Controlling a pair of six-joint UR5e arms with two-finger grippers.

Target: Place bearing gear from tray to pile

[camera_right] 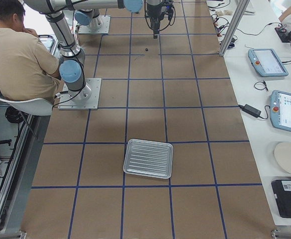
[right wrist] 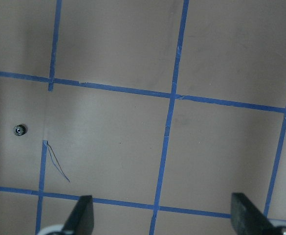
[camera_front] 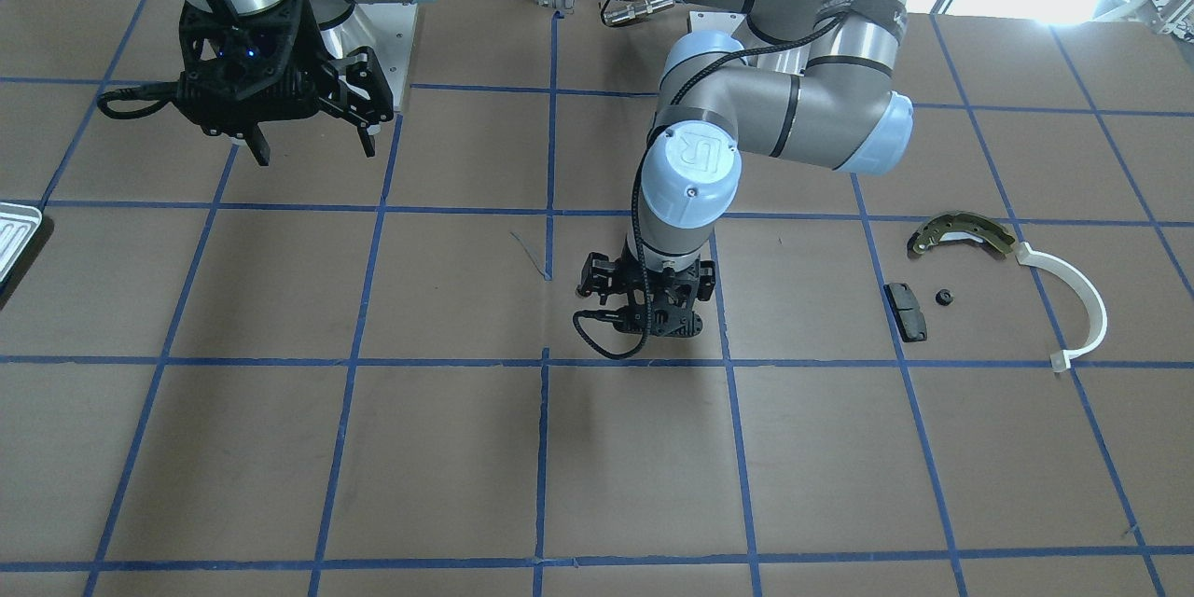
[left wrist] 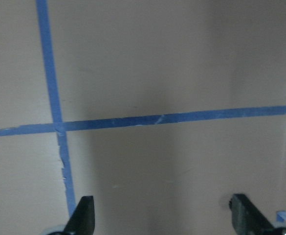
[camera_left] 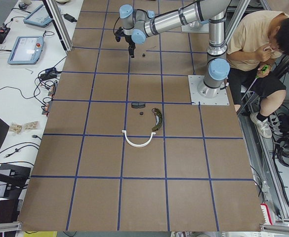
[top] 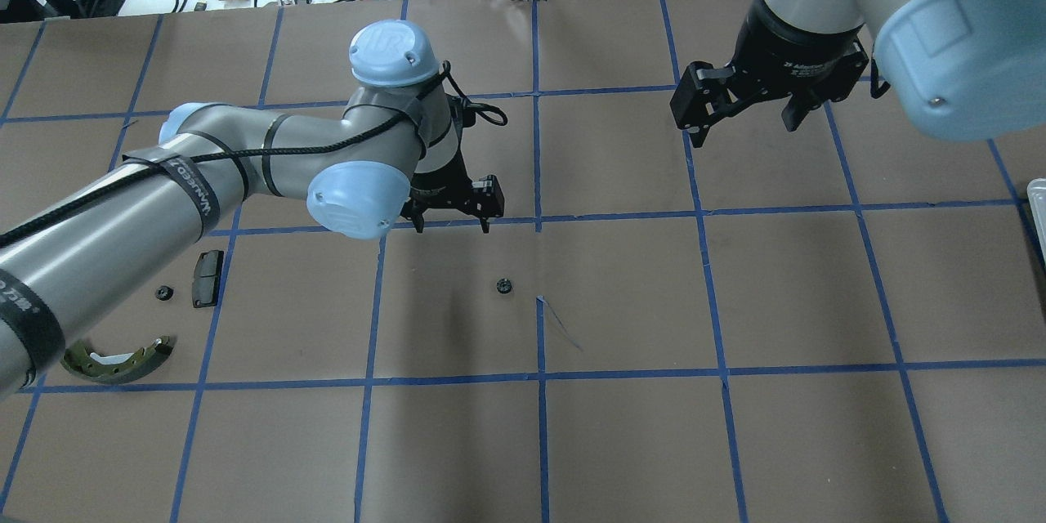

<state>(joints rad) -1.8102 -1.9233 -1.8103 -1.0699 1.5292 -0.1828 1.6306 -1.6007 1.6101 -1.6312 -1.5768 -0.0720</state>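
A small black bearing gear lies loose on the brown table, also seen in the right wrist view. My left gripper hangs open and empty just beyond it, over bare table. My right gripper is open, empty and high. The pile lies at my left: a bronze shoe, a white arc, a black pad and a second small gear. The silvery ribbed tray sits at my far right, with nothing on it.
Blue tape lines grid the table. A person sits beside the robot's base. Screens and cables lie on the white bench beyond the table's far edge.
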